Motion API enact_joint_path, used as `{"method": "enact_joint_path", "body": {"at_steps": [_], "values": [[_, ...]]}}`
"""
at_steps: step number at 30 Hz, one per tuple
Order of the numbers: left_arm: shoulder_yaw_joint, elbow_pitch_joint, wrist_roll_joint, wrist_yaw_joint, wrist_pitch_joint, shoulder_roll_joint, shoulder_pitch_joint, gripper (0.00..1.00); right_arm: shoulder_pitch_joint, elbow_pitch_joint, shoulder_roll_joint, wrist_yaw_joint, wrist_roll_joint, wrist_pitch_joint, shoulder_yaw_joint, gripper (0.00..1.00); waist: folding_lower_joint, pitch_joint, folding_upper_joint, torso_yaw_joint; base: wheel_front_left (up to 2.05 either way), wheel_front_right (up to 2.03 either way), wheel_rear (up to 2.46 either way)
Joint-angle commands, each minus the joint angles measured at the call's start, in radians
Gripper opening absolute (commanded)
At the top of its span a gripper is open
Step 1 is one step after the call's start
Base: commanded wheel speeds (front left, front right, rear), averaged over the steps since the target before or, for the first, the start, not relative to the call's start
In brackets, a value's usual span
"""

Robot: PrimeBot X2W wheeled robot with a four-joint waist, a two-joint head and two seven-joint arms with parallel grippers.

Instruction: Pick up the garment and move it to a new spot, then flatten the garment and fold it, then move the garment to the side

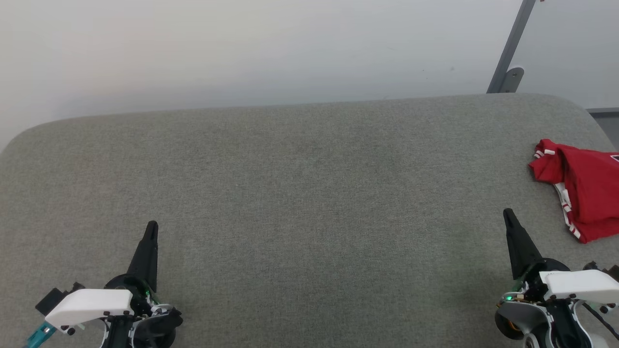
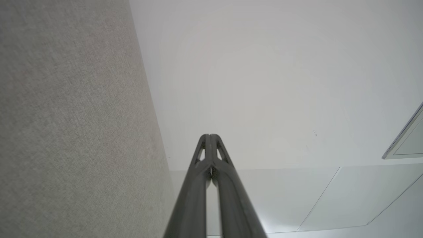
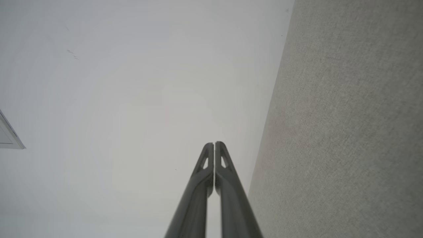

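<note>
Red garment [image 1: 585, 188] with red-white striped trim lies bunched at the far right of the grey counter [image 1: 309, 193], close to its rounded right edge. It runs past the head view's border, so how far it spreads is unclear. The right gripper [image 1: 508, 213], fingers pressed together and holding nothing, sits near the garment, to its left and nearer the robot, not touching it. The left gripper [image 1: 152, 225], likewise closed and empty, is well apart at the other side. Bare cloth-covered counter stretches between them up to the far edge, where a pale wall [image 1: 242, 48] rises.
</note>
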Motion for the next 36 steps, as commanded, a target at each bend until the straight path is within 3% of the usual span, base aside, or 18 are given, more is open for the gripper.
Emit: {"method": "enact_joint_path", "body": {"at_steps": [1,36], "values": [[0.002,0.0,0.001,-0.005,0.001,0.0,-0.013,0.0,-0.004,0.002,0.001,0.0,0.004,0.002,0.0,0.0,0.0,0.0,0.0,0.0,0.0,0.0,0.0],[0.003,-0.001,0.002,-0.005,0.002,0.0,-0.013,0.0,-0.004,0.002,0.001,0.0,0.004,0.002,0.0,0.0,0.0,0.0,0.0,0.0,0.0,0.0,0.0]]}}
